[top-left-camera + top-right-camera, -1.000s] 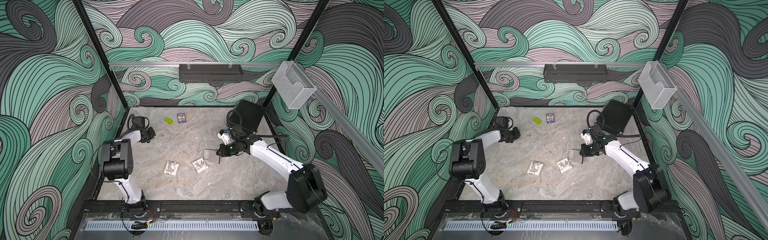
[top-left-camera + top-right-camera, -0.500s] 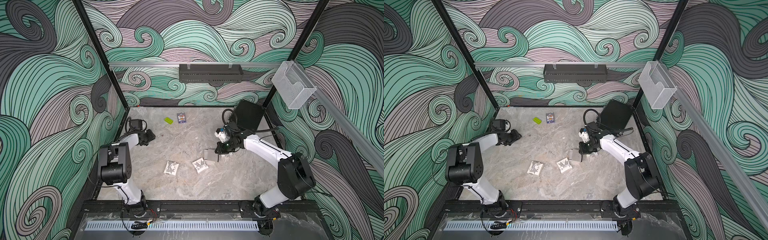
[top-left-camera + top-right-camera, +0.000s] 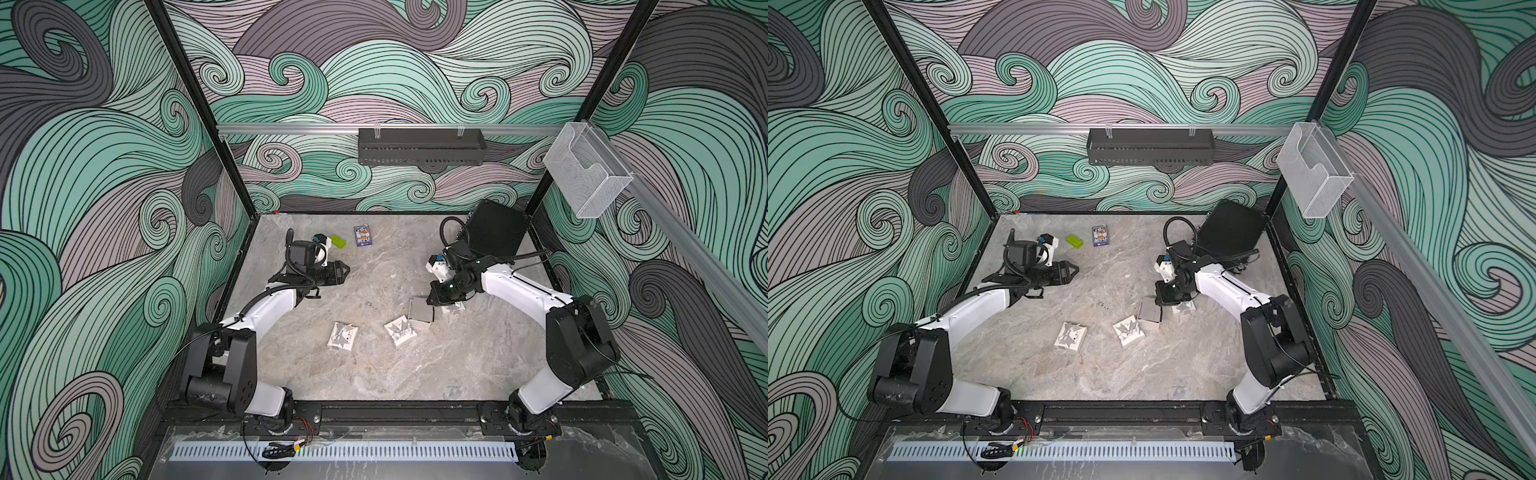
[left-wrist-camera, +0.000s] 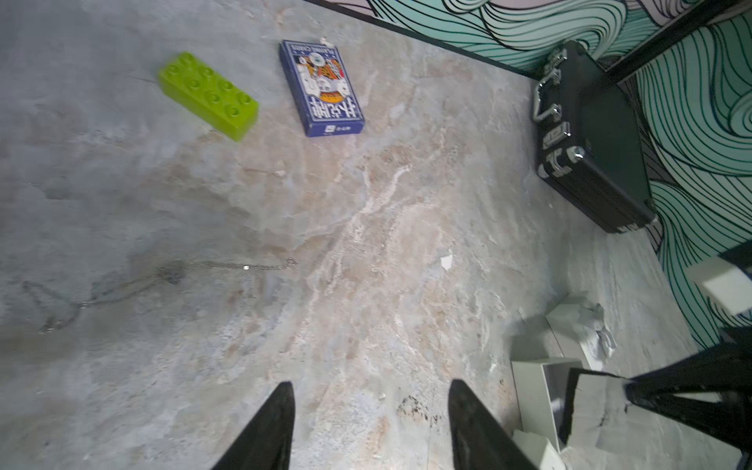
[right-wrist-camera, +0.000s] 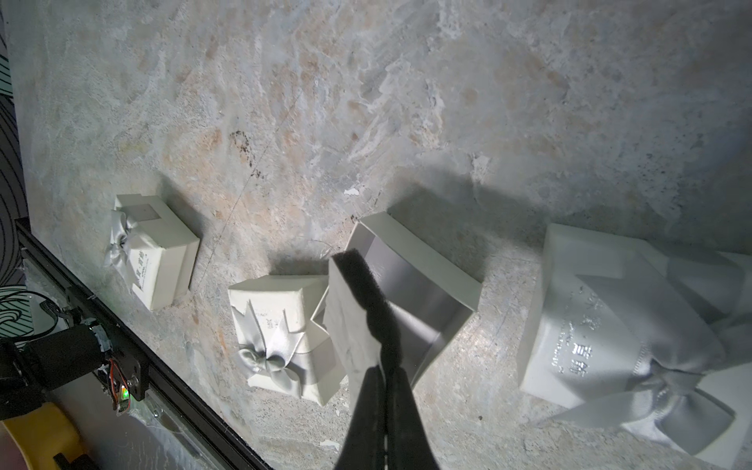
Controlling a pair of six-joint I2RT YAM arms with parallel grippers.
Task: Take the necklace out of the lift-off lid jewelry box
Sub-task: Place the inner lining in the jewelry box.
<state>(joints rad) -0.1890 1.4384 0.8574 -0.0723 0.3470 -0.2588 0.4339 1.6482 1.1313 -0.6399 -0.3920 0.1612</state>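
In both top views the light is even and soft and comes from above; the bench (image 3: 374,374) is bright and the shadows on it are weak. The straight post (image 3: 198,104) leans strongly toward the picture edge, which is a wide-lens distortion. In the left wrist view the brick (image 4: 208,95) is slightly smeared, and the tips of the left end effector (image 4: 371,386) are black shapes without detail. The right wrist view is dimmer. There a broad dark shadow lies across the bench beside the open box (image 5: 419,285), and the near ribbon box (image 5: 610,325) is soft, with small glints on its silver print.
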